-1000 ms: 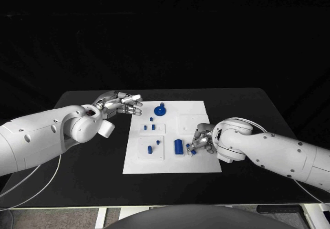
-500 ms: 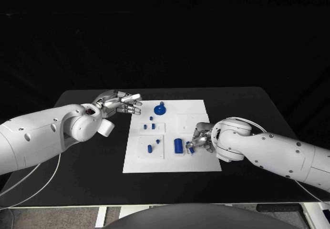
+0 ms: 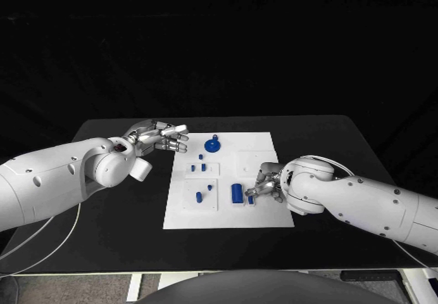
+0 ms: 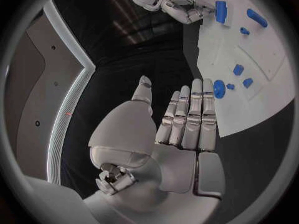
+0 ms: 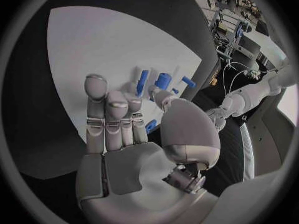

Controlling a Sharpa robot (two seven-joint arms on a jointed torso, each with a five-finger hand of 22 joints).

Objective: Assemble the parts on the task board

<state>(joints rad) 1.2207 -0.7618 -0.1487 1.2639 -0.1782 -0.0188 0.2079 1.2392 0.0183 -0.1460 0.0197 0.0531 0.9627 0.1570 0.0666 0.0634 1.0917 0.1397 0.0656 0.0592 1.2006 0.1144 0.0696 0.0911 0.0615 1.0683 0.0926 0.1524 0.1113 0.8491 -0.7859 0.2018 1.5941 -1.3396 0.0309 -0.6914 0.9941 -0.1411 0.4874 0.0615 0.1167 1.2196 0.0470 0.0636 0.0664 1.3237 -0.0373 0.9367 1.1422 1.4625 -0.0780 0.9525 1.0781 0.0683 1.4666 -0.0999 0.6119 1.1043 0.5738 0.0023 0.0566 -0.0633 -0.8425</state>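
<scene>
While the left hand (image 3: 157,137) hovers spread and empty beside the task board's (image 3: 228,218) far left corner, the right hand (image 3: 268,187) pinches a small blue part (image 3: 251,199) at the board's right side. Next, I judge, it must seat that piece beside the blue cylinder (image 3: 237,192), which calls for careful alignment

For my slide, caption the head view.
Right hand works at blue parts on the task board; left hand hovers open beside it.

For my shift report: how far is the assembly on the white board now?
It looks like an early stage. Several blue parts, such as the round knobbed part and the large cylinder, are on the task board; whether any is seated I cannot tell. The right hand is over the board at a small blue part; a grip is unclear. The left hand is open, holding nothing.
</scene>
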